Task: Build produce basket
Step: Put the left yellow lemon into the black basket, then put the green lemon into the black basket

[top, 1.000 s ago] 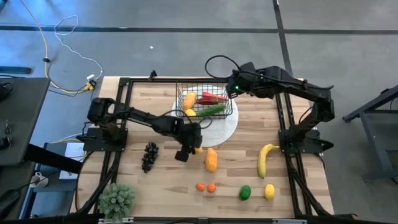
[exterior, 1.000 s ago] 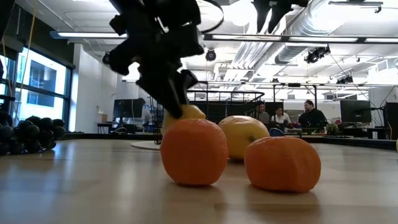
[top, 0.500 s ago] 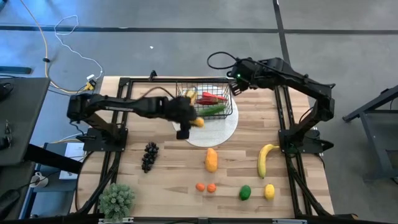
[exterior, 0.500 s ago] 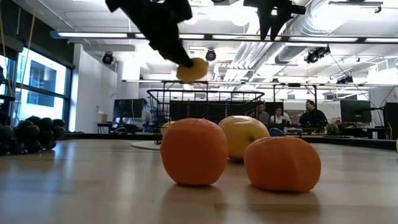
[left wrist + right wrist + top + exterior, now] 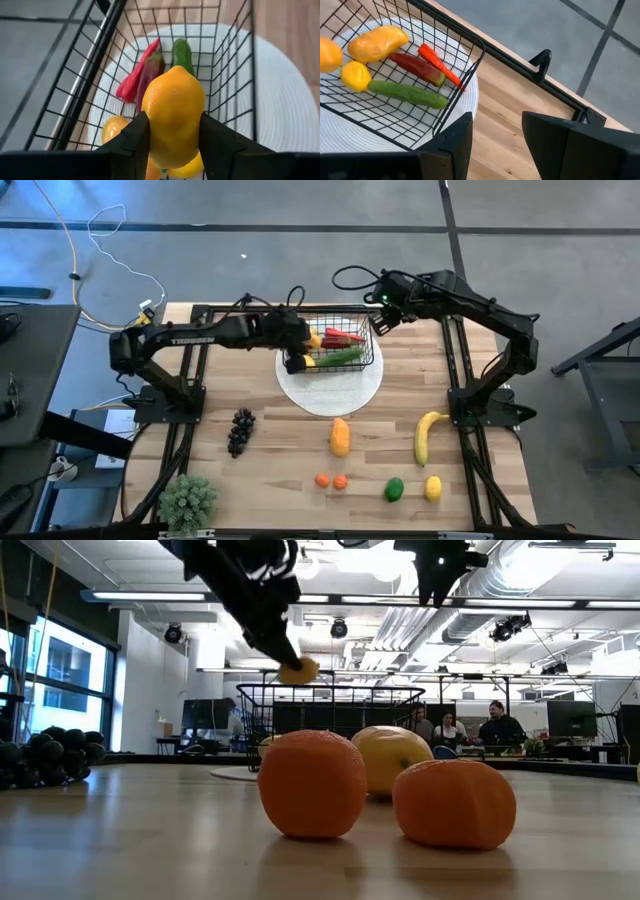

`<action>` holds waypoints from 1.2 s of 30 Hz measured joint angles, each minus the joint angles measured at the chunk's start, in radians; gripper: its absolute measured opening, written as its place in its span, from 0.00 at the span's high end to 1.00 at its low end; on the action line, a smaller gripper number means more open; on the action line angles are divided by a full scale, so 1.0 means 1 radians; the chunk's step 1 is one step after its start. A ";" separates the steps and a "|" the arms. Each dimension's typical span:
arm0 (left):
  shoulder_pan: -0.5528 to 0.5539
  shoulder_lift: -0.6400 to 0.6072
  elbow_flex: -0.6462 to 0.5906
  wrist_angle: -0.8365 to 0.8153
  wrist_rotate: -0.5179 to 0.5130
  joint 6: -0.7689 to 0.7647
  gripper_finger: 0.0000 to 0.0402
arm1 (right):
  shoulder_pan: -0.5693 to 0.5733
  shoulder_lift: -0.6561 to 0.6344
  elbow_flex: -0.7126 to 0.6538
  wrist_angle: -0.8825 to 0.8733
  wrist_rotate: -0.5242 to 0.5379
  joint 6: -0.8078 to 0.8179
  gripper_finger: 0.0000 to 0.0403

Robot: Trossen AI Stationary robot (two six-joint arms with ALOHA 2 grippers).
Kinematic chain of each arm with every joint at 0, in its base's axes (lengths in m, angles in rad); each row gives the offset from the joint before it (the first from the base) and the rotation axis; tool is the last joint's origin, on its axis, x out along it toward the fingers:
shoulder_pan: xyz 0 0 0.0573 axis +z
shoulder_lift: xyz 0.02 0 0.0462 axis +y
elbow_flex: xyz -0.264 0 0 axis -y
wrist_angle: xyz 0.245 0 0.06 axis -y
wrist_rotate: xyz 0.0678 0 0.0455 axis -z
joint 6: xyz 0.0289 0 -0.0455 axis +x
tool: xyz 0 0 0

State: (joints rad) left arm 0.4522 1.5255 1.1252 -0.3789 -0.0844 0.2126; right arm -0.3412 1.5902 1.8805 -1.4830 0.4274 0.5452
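Observation:
The black wire basket (image 5: 338, 346) stands on a round white plate (image 5: 345, 392) at the table's far middle. In it lie a red chilli (image 5: 416, 67), a green cucumber (image 5: 408, 94), a small lemon (image 5: 355, 76) and an orange-yellow piece (image 5: 377, 42). My left gripper (image 5: 308, 346) is shut on a yellow lemon (image 5: 173, 116) just above the basket's left end. My right gripper (image 5: 497, 145) hangs open with nothing between its fingers, high beside the basket's far right corner, and appears at the top of the low view (image 5: 440, 575). My left gripper pinches the lemon's two opposite sides (image 5: 149, 120) between its two fingers, about its middle. The fingers slant down from the table's left side. The lemon is lifted clear, its pointed tip (image 5: 178, 70) facing away from the gripper, above the basket's rim (image 5: 330, 688).
On the bare wood nearer the front lie dark grapes (image 5: 240, 431), an orange-yellow fruit (image 5: 340, 436), two small oranges (image 5: 330, 480), a lime (image 5: 394, 489), a lemon (image 5: 433, 487) and a banana (image 5: 429, 435). A spiky green plant (image 5: 188, 502) stands at the front left corner.
My left gripper has lifted the lemon off the table by the plate's near edge and carried it up and toward the far edge, to above the basket's left end, staying shut on it. My right gripper has turned a little beside the basket's far right corner.

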 joint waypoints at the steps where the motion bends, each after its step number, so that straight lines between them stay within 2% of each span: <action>1: 0.008 0.011 0.000 0.000 0.004 0.000 0.69 | 0.000 0.000 0.000 0.001 0.000 -0.005 0.62; 9: 0.044 0.082 0.000 0.002 0.051 -0.002 0.68 | 0.000 0.000 0.000 0.002 -0.002 -0.056 0.62; 24: 0.045 0.115 0.000 -0.006 0.050 0.000 0.45 | 0.000 0.000 0.000 -0.003 -0.056 -0.109 0.62; 31: 0.038 0.113 0.000 -0.007 -0.003 -0.032 0.36 | 0.001 0.000 0.000 -0.026 -0.131 -0.089 0.62; 36: 0.038 0.074 0.000 -0.021 -0.033 -0.027 0.34 | 0.020 0.000 0.000 -0.092 -0.155 -0.031 0.62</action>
State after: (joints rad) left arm 0.4904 1.5997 1.1252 -0.4001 -0.1175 0.1856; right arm -0.3212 1.5898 1.8802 -1.5752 0.2723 0.5145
